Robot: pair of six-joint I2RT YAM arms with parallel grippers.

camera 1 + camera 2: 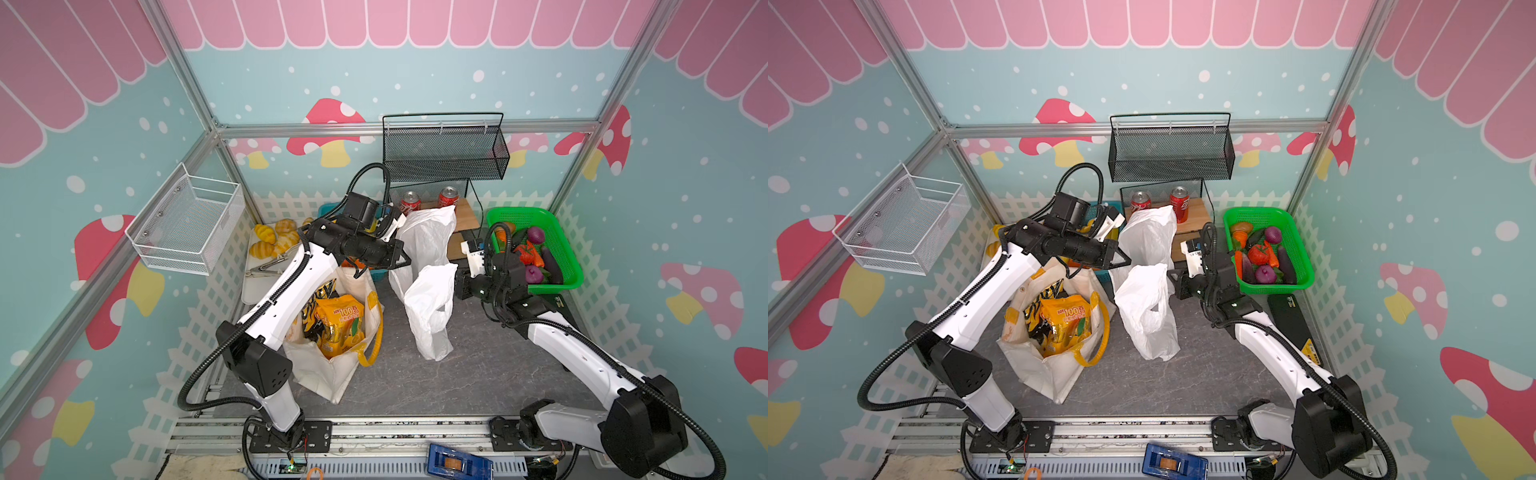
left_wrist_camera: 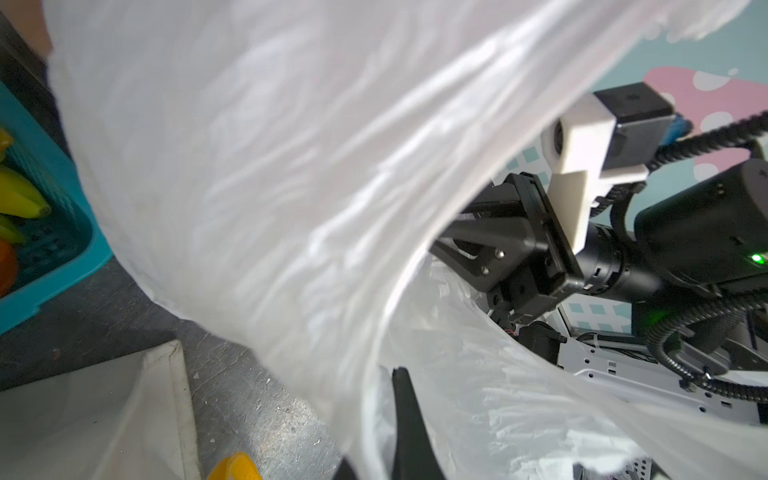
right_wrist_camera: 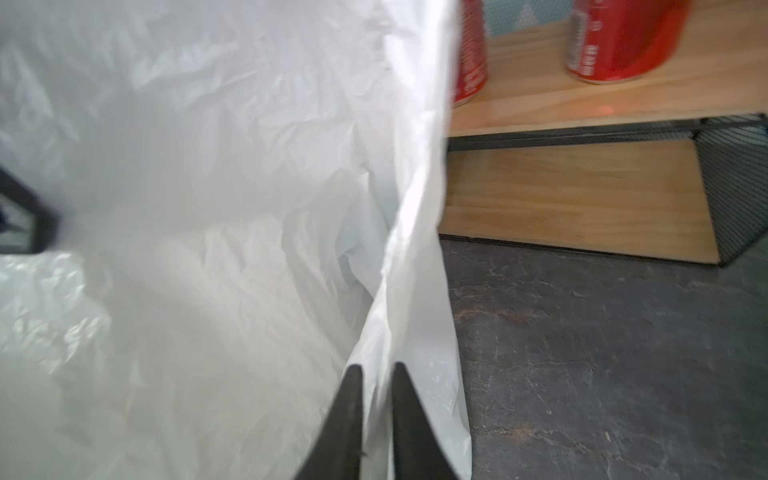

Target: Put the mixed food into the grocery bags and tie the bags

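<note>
While the white plastic carrier bag (image 1: 428, 291) stands crumpled mid-table, its long axis runs from the front back toward the red soda cans (image 1: 448, 197), mouth stretched between the arms. Left gripper (image 1: 406, 261) is clamped on the bag's left rim; right gripper (image 3: 377, 370) pinches a fold of its right edge, fingers (image 3: 349, 415) nearly meeting. Beside it, the cream canvas tote (image 1: 320, 382) gapes upward holding both snack packets (image 1: 338, 328); toy vegetables (image 1: 532, 253) lie in the green basket (image 1: 521, 212).
</note>
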